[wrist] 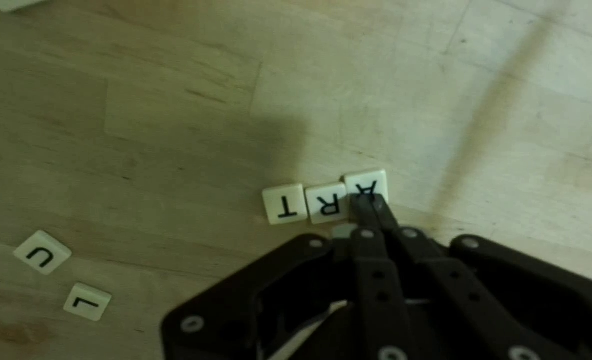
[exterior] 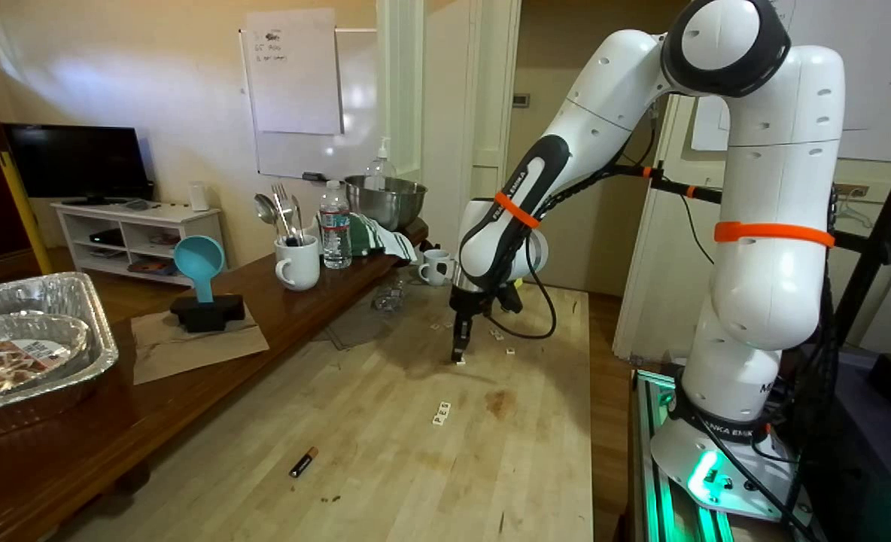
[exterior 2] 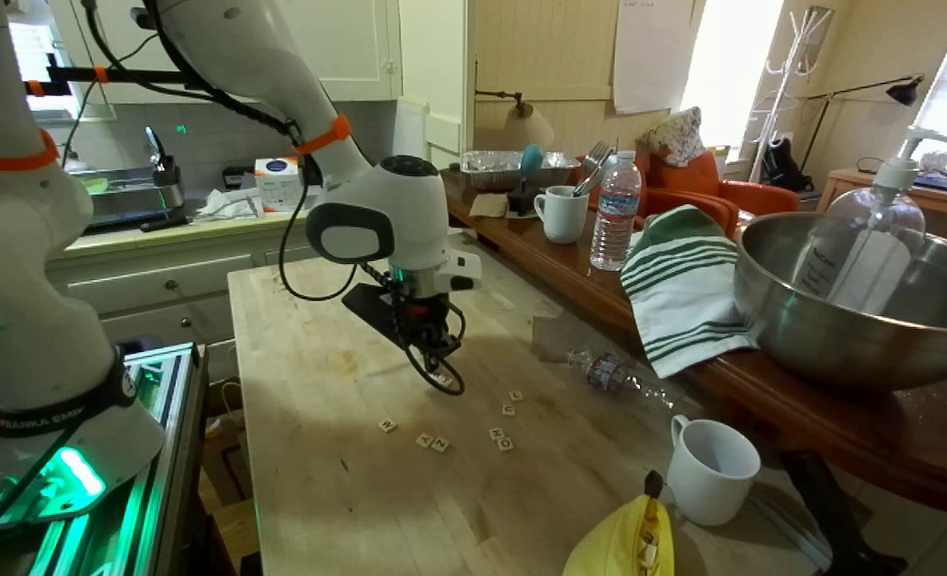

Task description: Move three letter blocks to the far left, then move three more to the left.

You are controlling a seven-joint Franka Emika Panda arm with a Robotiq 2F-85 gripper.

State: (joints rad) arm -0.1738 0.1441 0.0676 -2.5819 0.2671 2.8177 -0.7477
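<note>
In the wrist view three letter blocks lie in a row: the T block (wrist: 276, 197), the R block (wrist: 318, 195) and the A block (wrist: 368, 176). My gripper (wrist: 369, 198) is shut, fingers together, its tips covering the lower part of the A block; whether they press on it I cannot tell. The U block (wrist: 38, 245) and L block (wrist: 96, 297) lie apart, lower left. In an exterior view the fingertips reach the table beside a pale block (exterior: 461, 361), with a line of three letter blocks (exterior: 441, 413) nearer the camera. Several more, including the W block (exterior 2: 387, 426), lie scattered.
A battery (exterior: 303, 462) lies on the wooden table. At the table's other end are a yellow pouch (exterior 2: 621, 544), a white mug (exterior 2: 712, 472) and a toppled plastic bottle (exterior 2: 613, 374). A raised dark counter (exterior: 272, 301) runs along one side, bearing a metal bowl (exterior 2: 857, 336).
</note>
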